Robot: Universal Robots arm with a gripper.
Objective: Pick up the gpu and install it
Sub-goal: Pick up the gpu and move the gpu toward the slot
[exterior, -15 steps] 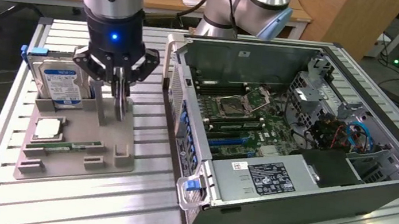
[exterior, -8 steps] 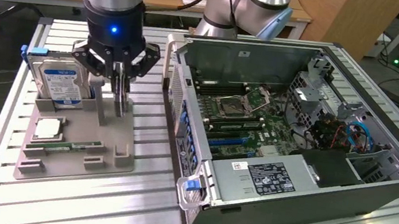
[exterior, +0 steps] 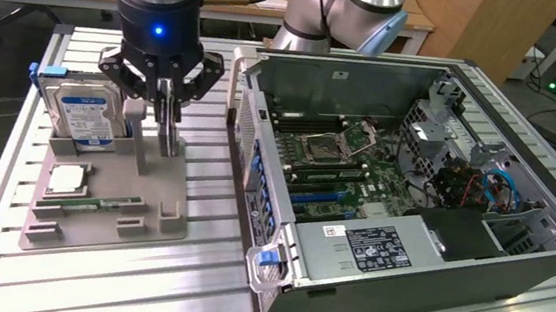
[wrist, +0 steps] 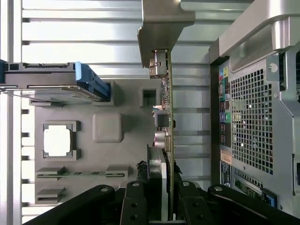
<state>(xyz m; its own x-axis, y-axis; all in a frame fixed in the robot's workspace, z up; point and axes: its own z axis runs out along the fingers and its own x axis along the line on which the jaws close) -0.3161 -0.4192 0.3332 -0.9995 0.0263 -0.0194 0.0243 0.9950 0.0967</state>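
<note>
High oblique exterior view; close downward wrist view; shared parts holder (exterior: 167, 194)

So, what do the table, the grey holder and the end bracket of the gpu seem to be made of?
The table looks like bare aluminium: silver slotted profiles with bright glare. The grey holder is probably plastic: matte, even grey, with moulded pockets. The end bracket of the gpu seems sheet metal: thin, bent, dull grey.
</note>
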